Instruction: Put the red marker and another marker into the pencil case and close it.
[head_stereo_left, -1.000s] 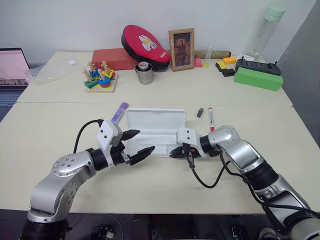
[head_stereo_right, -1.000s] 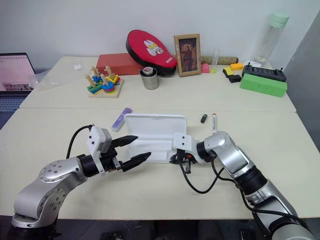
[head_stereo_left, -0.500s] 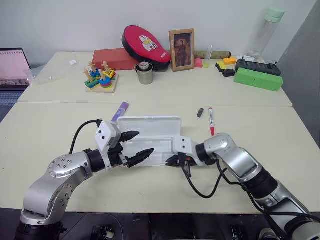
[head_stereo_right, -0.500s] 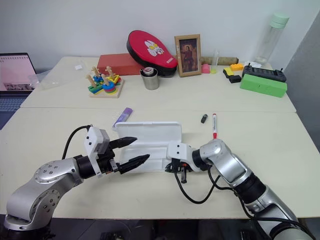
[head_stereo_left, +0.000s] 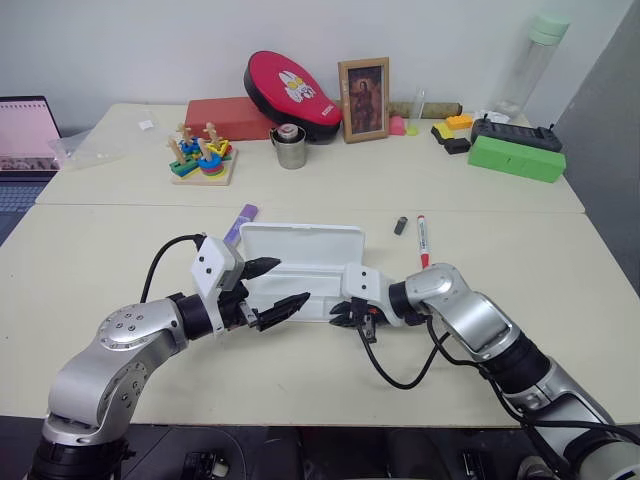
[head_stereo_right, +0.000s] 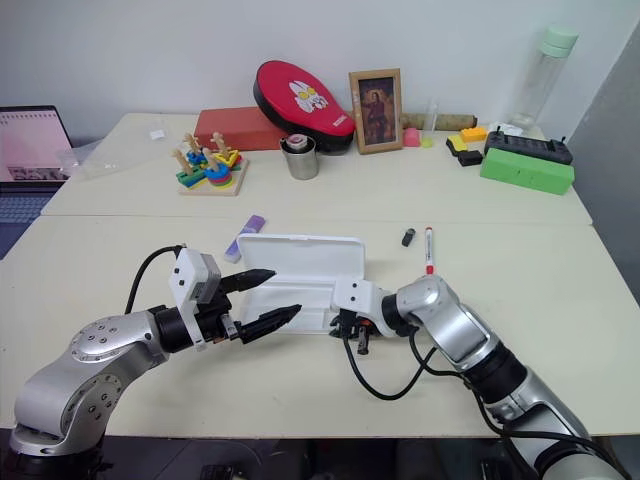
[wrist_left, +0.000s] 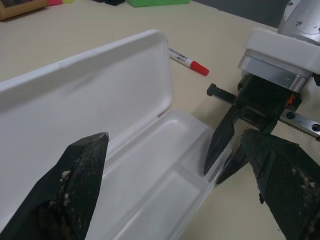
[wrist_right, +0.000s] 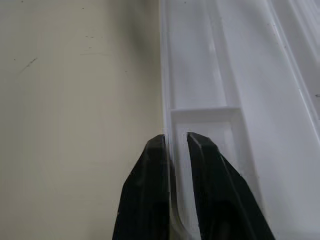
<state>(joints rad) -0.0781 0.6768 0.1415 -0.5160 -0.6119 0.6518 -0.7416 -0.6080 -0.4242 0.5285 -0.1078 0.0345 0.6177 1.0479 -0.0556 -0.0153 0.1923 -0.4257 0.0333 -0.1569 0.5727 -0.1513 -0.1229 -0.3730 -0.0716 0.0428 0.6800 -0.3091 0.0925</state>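
Fingers of the right gripper (wrist_right: 174, 150) straddle the front rim of the pencil case (head_stereo_left: 305, 250), slightly parted. Left gripper (head_stereo_left: 280, 287) gapes wide, empty. Smooth white plastic case lies open mid-table; red marker (head_stereo_left: 421, 240) beside it.

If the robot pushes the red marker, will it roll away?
Probably, if pushed sideways: the red marker looks slim and round and lies flat on the bare table. It also looks stiff and light, so it may skid or spin when nudged on one end.
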